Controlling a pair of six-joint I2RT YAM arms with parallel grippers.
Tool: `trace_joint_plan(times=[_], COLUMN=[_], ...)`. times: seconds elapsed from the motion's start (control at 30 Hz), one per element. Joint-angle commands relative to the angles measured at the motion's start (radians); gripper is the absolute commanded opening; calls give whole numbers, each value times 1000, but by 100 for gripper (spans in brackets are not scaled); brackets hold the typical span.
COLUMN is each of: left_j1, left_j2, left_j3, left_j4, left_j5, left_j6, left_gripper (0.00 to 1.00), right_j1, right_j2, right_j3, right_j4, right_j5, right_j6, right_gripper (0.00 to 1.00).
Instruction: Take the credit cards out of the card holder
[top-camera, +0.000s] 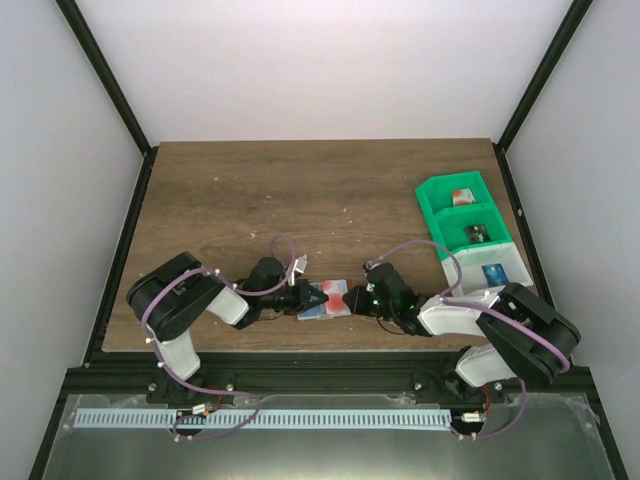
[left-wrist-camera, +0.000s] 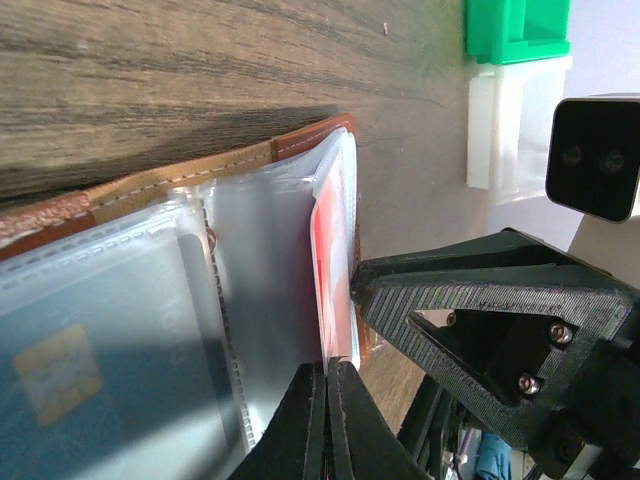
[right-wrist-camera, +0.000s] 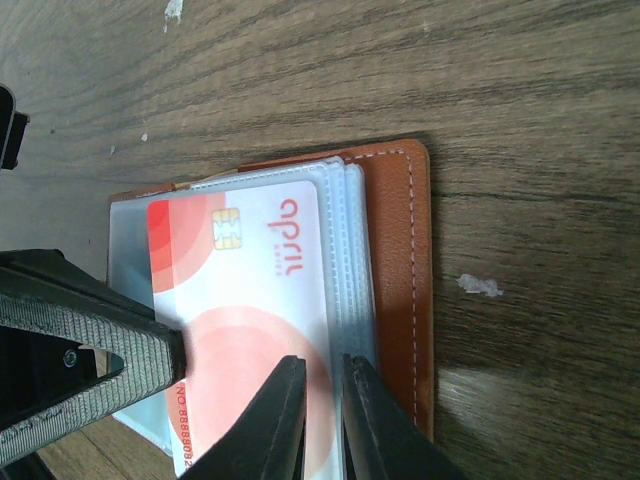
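Note:
The card holder (top-camera: 326, 300) lies open near the table's front edge, between my two grippers. Its brown leather (right-wrist-camera: 395, 250) and clear sleeves (right-wrist-camera: 355, 250) show in the right wrist view. A red-and-white credit card (right-wrist-camera: 245, 300) lies on top of the sleeves. My left gripper (left-wrist-camera: 328, 395) is shut on that card's edge (left-wrist-camera: 335, 260). A dark blue card (left-wrist-camera: 90, 340) sits in a sleeve beside it. My right gripper (right-wrist-camera: 325, 400) stands with its jaws a narrow gap apart, just over the edge of the card and the sleeves. Both grippers show in the top view: the left (top-camera: 306, 297) and the right (top-camera: 354, 297).
Two green bins (top-camera: 455, 205) and a white bin (top-camera: 492, 272) stand at the right of the table, each with a card inside. The green bin (left-wrist-camera: 515, 30) and the white bin (left-wrist-camera: 500, 120) also show in the left wrist view. The right gripper's finger (left-wrist-camera: 480, 300) is close to my left jaws.

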Motion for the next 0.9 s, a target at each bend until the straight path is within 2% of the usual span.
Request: trace_joint_plan(times=[0.0, 0.1, 0.13, 0.53, 0.7, 0.77, 0.8, 0.87], left_j1=[3, 5, 6, 41, 41, 41, 41, 41], left_j2=[17, 6, 2, -30, 5, 16, 20, 22], left_j3=[-13, -10, -12, -36, -46, -37, -32, -29], left_j4=[17, -4, -13, -46, 21, 28, 28, 29], left_j5=[6, 2, -2, 25, 72, 84, 89, 92], left_j6=[10, 27, 33, 79, 68, 67, 68, 69], left_gripper=[0, 5, 0, 0, 0, 11, 12, 0], right_j1=[8, 8, 8, 8, 7, 7, 7, 7], right_j2=[-2, -5, -6, -14, -22, -22, -23, -24], right_j3=[-15, -18, -19, -27, -28, -26, -23, -23], right_j4=[-52, -53, -55, -55, -51, -52, -52, -55], right_j5=[20, 20, 20, 19, 15, 12, 14, 13], right_j6=[5, 4, 3, 4, 4, 3, 2, 1], right_gripper=[13, 13, 13, 12, 13, 12, 12, 12])
